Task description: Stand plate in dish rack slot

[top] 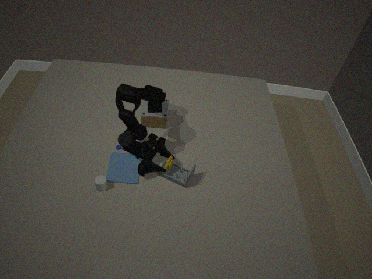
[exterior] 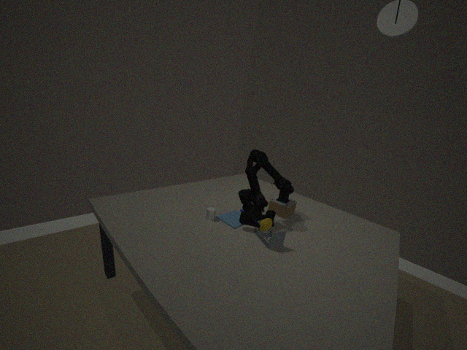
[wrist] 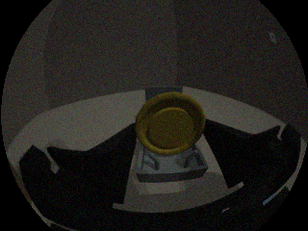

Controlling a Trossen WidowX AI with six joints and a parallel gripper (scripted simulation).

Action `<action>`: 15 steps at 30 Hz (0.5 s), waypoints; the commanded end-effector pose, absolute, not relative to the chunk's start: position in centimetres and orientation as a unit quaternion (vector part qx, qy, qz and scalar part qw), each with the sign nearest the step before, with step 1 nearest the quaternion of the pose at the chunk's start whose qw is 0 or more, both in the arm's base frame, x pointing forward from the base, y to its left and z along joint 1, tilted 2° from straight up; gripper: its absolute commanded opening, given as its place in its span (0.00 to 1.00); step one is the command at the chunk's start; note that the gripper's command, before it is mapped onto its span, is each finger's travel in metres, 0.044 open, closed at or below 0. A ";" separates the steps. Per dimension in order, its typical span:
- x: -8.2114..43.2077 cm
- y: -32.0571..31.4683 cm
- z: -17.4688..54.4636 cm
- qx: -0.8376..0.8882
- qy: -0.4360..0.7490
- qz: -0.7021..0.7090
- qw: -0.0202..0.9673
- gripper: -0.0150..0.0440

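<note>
The yellow plate [top: 168, 162] [exterior: 265, 224] [wrist: 170, 126] is held across its width, tilted up close to upright. My gripper [top: 170, 164] [wrist: 169, 124] is shut on the plate's rim from both sides. The grey dish rack [top: 186, 183] [exterior: 276, 240] [wrist: 171, 176] stands on the table under and just beyond the plate, with its tall end wall on the far side from the arm. The plate is over the rack's near part. The fingers hide part of the rack, and I cannot tell whether the plate touches the rails.
A blue square mat [top: 122, 168] [exterior: 230, 218] lies beside the gripper, with a white cylinder [top: 100, 183] [exterior: 211, 214] at its corner. A small blue object [top: 118, 147] lies behind the mat. The arm's base stands on a wooden block [top: 154, 122] [exterior: 282, 209].
</note>
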State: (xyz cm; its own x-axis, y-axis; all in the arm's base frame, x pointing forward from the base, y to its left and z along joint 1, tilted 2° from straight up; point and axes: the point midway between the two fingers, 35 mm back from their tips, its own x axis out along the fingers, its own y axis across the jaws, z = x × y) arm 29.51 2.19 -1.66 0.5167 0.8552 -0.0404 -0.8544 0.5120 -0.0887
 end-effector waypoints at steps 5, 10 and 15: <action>29.5 2.2 -1.5 -0.049 -0.005 0.491 0.870 0.25; 29.5 2.2 -1.5 -0.049 -0.005 0.491 0.870 0.25; 29.5 2.2 -1.5 -0.051 -0.006 0.491 0.869 0.48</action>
